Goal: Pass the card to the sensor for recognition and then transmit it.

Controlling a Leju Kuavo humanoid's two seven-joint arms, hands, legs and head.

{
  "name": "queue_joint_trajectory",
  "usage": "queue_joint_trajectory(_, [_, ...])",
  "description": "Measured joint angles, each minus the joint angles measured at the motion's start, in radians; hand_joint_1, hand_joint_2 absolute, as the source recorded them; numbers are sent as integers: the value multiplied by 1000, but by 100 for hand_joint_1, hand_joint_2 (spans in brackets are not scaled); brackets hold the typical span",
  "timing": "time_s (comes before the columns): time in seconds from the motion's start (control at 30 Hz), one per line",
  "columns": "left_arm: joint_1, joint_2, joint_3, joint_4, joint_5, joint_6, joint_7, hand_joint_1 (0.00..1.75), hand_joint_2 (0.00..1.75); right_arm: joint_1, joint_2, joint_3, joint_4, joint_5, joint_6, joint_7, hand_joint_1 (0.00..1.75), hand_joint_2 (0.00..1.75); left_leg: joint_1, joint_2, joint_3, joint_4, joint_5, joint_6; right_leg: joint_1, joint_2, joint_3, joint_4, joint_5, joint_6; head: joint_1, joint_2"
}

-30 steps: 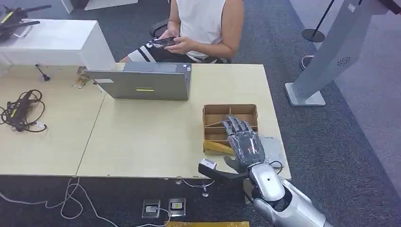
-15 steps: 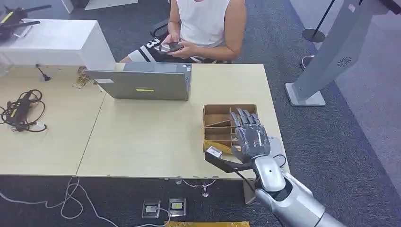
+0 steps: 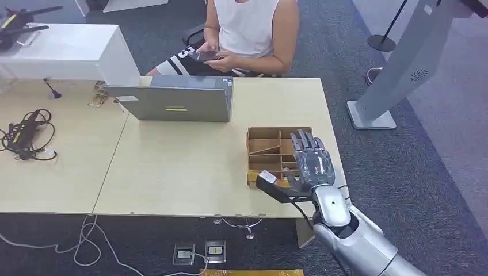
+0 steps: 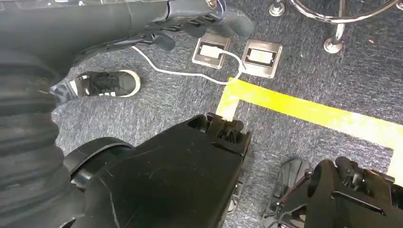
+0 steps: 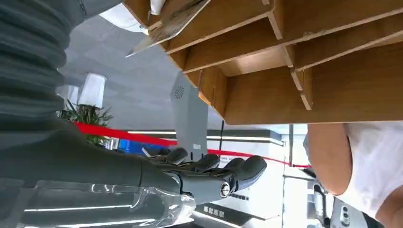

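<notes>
My right hand (image 3: pixel 311 163) hovers over the right end of the wooden divided box (image 3: pixel 266 140) with its fingers spread and nothing in it. The right wrist view has those fingers (image 5: pixel 214 172) beside the box's compartments (image 5: pixel 294 66). A thin pale card (image 5: pixel 167 26) leans tilted inside one compartment. A grey flat pad (image 3: pixel 337 172) lies on the table just right of the box, mostly hidden by the hand. My left hand (image 4: pixel 199 16) hangs down over the floor and holds nothing.
A grey laptop (image 3: pixel 175 102) stands at the back of the table (image 3: pixel 172 172), with a seated person (image 3: pixel 247 34) holding a phone behind it. Tangled black cables (image 3: pixel 26 135) lie at the far left. A grey kiosk stand (image 3: pixel 397 69) rises off the table's right.
My right hand has moved a little to the right over the box, to its right end. Its fingers stay spread.
</notes>
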Motion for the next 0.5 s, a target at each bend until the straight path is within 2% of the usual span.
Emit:
queue_joint_trajectory(0.27, [3, 2, 1, 0, 11, 0, 0, 0, 175, 3, -14, -25, 5, -46, -15, 24, 0, 175, 0, 0, 0, 0, 0, 0, 0, 0, 0, 0, 0, 0, 0, 0])
queue_joint_trajectory(0.5, [3, 3, 1, 0, 11, 0, 0, 0, 175, 29, -34, -39, -36, -68, -20, -14, 0, 175, 0, 0, 0, 0, 0, 0, 0, 0, 0, 0, 0, 0, 0, 0])
